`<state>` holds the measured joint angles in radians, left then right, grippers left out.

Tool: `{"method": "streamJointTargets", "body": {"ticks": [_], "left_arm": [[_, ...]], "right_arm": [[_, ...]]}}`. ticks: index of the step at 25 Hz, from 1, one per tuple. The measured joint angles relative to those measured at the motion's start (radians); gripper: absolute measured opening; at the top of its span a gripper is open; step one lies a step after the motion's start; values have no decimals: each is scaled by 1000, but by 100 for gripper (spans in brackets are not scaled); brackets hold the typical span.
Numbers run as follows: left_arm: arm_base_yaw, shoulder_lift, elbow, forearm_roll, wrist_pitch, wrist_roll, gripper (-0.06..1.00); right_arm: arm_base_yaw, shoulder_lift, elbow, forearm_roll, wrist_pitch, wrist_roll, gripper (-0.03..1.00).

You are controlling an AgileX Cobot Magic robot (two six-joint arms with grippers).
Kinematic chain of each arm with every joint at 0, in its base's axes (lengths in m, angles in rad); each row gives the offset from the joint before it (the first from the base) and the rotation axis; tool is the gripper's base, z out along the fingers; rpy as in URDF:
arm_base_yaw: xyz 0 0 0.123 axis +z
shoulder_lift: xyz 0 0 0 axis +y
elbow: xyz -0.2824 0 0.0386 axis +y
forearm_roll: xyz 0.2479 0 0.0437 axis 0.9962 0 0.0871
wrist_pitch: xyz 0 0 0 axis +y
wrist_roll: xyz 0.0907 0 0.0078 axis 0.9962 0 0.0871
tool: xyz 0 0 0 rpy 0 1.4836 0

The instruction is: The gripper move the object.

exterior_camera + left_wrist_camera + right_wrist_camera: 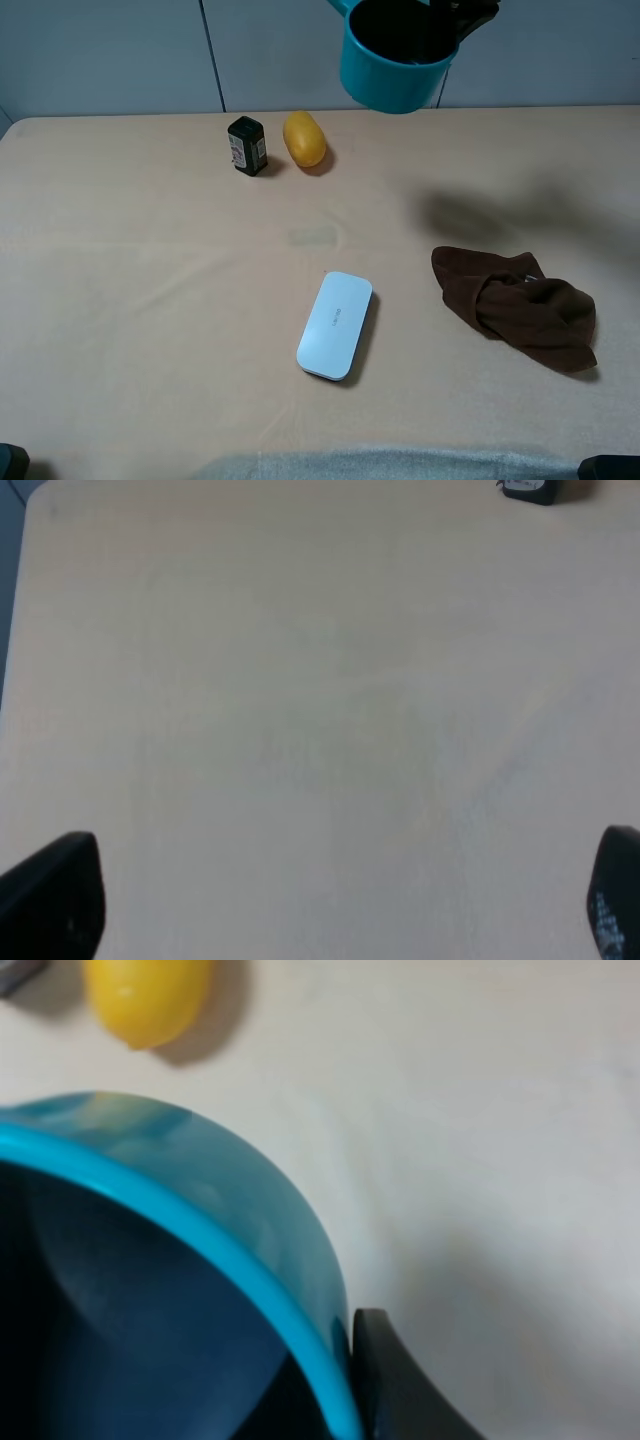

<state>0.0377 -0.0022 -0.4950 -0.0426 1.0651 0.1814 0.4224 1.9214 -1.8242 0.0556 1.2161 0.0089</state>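
Note:
The teal saucepan (390, 75) with a dark inside hangs high above the back of the table, at the top edge of the exterior view. My right gripper (455, 20) is shut on its rim from above. The right wrist view shows the pan's rim and wall (200, 1200) close up, with one black finger (400, 1385) on the outside of the rim. The pan's handle is mostly cut off by the frame. My left gripper (335, 910) is open and empty over bare table. It does not show in the exterior view.
A yellow lemon-like object (304, 138) and a small black box (247, 146) stand at the back of the beige table (120, 300). A flat light-blue rounded case (335, 325) lies in the middle. A crumpled brown cloth (515, 305) lies at the right.

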Motion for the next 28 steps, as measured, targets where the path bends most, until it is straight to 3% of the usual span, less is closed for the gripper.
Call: {"method": "streamJointTargets", "body": {"ticks": [28], "left_arm": [[0, 0, 0, 0, 0, 0, 96]], "right_arm": [[420, -2, 0, 0, 1, 112, -2]]}}
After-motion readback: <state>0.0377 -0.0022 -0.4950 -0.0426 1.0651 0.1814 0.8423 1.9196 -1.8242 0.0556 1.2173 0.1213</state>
